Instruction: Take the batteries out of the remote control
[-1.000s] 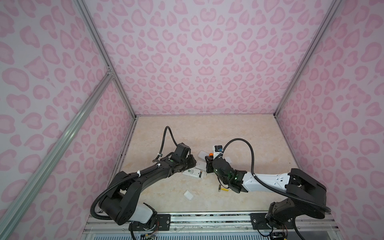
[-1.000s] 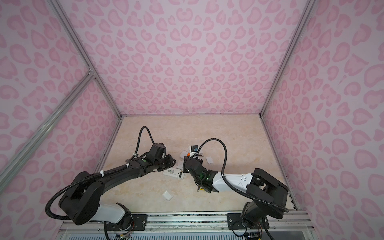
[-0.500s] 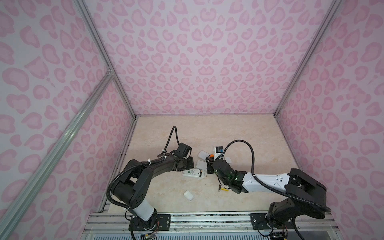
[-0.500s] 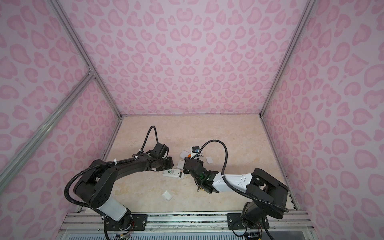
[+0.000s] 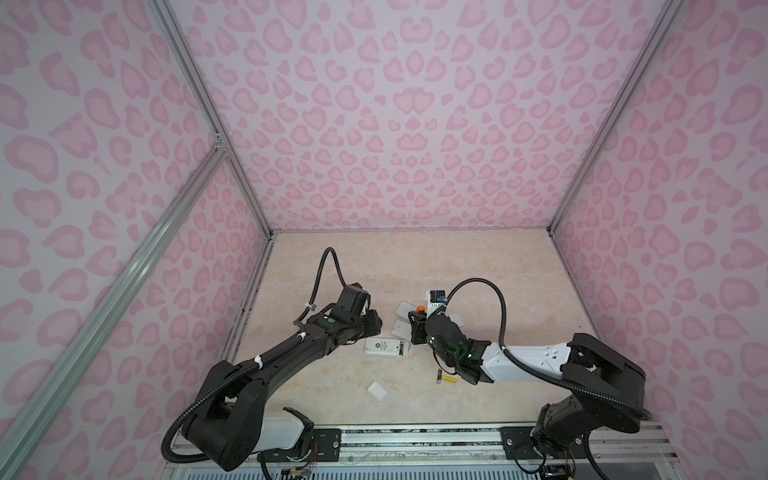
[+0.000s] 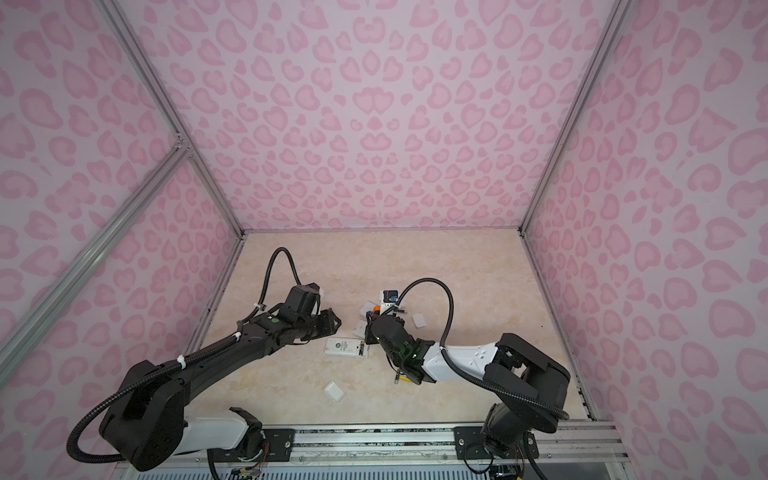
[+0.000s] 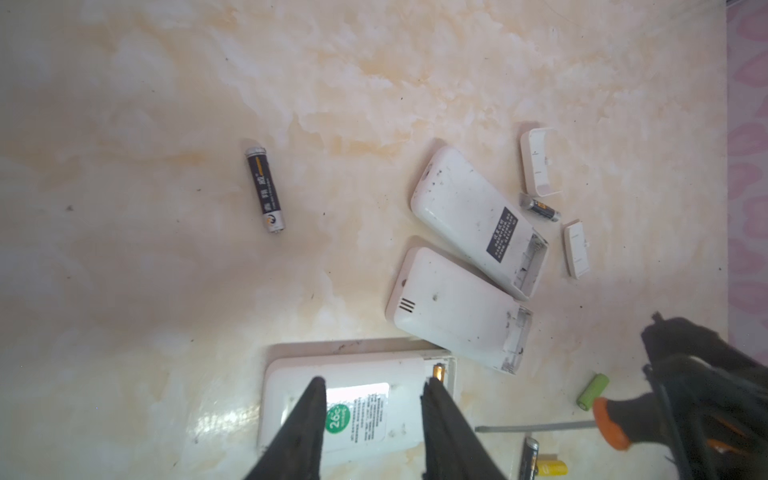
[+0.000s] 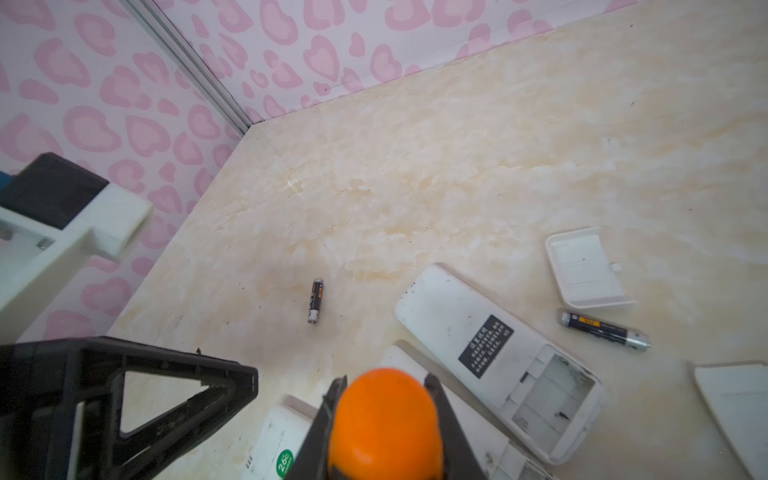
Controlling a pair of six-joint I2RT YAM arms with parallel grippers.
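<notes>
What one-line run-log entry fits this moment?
left gripper: open near remote | right gripper: shut on screwdriver | battery: visible in remote

Left arm [image 5: 291,353]: elbow, lifted and pulled inward half a second ago, is back down and out wide as a second ago; its cable loop [image 5: 328,266] swung back too. Left gripper [image 7: 374,381] jaws have parted further; fingers [image 7: 307,419] now stand apart just above the remote control [image 7: 357,370], its green label [image 7: 338,419] between them.
</notes>
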